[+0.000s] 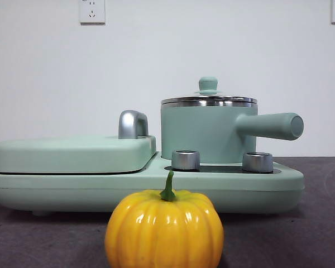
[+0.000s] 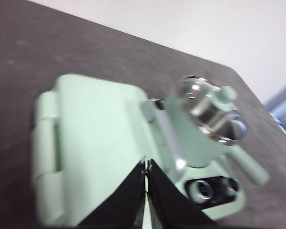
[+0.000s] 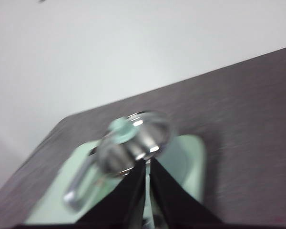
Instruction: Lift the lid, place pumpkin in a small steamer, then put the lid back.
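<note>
Pumpkin [image 1: 164, 230] looks glossy, probably slippery, so grab across its ribs; both grippers, left [image 2: 146, 164] and right [image 3: 148, 164], are pinched closed, holding nothing.

The front view is bright, evenly lit and sharp, with glare streaks on the pumpkin [image 1: 164, 230] at bottom centre. Both wrist views are blurred, the right one more so, smearing the lid [image 3: 133, 142].

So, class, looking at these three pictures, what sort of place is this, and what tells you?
Probably a lab or test bench, not a home kitchen. A toy pumpkin and a mint-green cooker base carrying the small steamer sit on a dark table before a bare white wall with sockets.
</note>
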Robot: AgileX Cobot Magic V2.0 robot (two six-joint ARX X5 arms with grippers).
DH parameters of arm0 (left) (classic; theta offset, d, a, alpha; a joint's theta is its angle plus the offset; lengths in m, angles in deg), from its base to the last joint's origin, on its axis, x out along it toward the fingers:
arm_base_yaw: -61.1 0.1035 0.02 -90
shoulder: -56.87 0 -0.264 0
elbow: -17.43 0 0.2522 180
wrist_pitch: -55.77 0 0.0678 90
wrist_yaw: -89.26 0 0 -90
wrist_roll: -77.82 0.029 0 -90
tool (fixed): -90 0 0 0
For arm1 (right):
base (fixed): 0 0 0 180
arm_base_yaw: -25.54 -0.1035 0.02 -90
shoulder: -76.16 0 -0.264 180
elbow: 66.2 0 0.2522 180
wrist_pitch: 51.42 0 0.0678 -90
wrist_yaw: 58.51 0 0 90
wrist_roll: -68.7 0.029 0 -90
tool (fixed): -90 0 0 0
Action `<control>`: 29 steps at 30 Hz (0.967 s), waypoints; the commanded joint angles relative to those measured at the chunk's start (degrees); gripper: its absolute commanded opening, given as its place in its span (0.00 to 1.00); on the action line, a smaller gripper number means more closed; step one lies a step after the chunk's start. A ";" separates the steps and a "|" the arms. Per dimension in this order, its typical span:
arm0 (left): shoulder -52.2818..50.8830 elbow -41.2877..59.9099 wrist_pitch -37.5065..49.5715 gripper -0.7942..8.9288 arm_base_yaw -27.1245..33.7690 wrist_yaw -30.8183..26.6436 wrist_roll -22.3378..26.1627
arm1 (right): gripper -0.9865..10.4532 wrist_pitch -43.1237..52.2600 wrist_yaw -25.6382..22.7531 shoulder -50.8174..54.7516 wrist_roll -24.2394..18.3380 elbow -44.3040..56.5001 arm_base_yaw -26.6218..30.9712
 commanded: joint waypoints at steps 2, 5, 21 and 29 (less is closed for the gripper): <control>6.84 -7.48 -1.44 0.09 -1.90 2.95 4.76 | 0.10 -5.01 8.33 -5.51 -5.33 -6.73 -0.07; 11.47 -11.67 -2.19 0.09 -3.78 7.41 8.00 | 0.10 -10.19 14.12 -9.70 -10.01 -10.93 -0.07; 20.59 -16.85 -3.45 0.49 -11.41 11.10 13.33 | 0.41 -15.82 20.17 -14.88 -17.03 -14.43 -0.04; 26.80 -20.15 -0.13 0.54 -13.75 10.95 13.00 | 0.53 -15.80 20.17 -14.88 -16.92 -14.43 -0.04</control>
